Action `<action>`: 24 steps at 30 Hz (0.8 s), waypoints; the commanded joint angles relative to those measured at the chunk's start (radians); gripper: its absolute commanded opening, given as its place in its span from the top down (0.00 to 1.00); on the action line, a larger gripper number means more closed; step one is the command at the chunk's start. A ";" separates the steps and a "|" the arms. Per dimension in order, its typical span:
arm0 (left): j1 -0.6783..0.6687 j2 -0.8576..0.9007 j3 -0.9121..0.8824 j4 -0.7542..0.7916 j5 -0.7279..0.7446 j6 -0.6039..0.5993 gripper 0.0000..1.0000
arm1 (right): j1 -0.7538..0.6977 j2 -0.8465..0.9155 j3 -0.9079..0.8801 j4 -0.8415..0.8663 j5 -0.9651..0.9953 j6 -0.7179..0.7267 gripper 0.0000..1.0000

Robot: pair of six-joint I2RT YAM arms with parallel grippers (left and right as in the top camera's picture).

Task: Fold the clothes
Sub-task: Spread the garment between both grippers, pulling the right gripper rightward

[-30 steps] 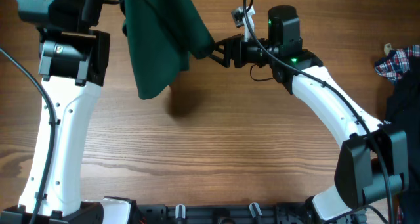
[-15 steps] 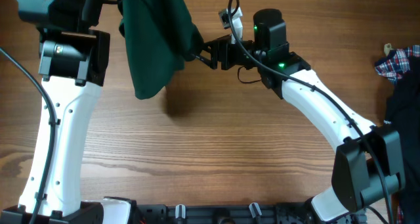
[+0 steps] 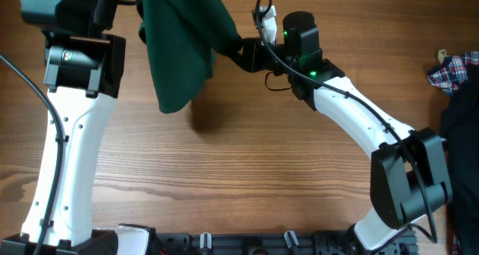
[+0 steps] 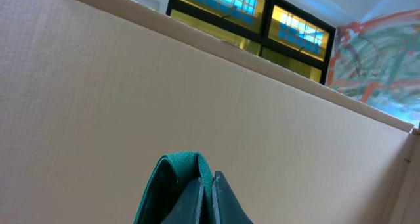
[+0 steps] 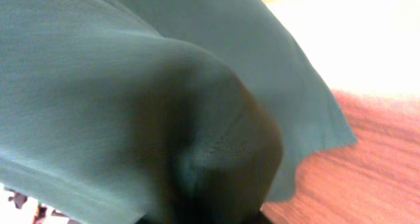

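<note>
One dark green garment, the clothes (image 3: 179, 49), hangs in loose folds above the wooden counter (image 3: 247, 165), clear of it, with its lower corner over a soft shadow on the wood. The left gripper (image 4: 207, 184) is at the top of the clothes: in the left wrist view its jaws are pressed together with a fold of the green fabric pinched between them and bulging up over their tips. The right gripper (image 3: 241, 54) meets the right edge of the clothes about halfway down, where the cloth is drawn a little toward it. In the right wrist view the green fabric fills about two thirds of the picture and drapes over a dark finger (image 5: 216, 152), so I cannot tell whether these jaws have closed on the cloth or only press against it. Well to the right of the clothes, at the counter's edge, lie a red-blue plaid cloth (image 3: 453, 68) and a black garment (image 3: 460, 113), touching each other. Beyond the clothes, in the left wrist view, stands a plain cardboard wall (image 4: 197, 86), and above it a row of lit windows (image 4: 262, 14).
</note>
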 commanded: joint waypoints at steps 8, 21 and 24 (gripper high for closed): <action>-0.009 -0.019 0.017 -0.051 -0.011 0.082 0.96 | -0.055 -0.022 -0.001 0.162 -0.219 -0.028 0.96; -0.007 -0.027 0.032 -0.201 -0.015 0.101 0.96 | -0.221 -0.306 0.512 -0.883 0.226 -0.504 0.96; 0.003 -0.032 0.116 -0.366 -0.063 0.104 0.96 | -0.221 -0.306 0.678 -1.015 0.305 -0.543 0.96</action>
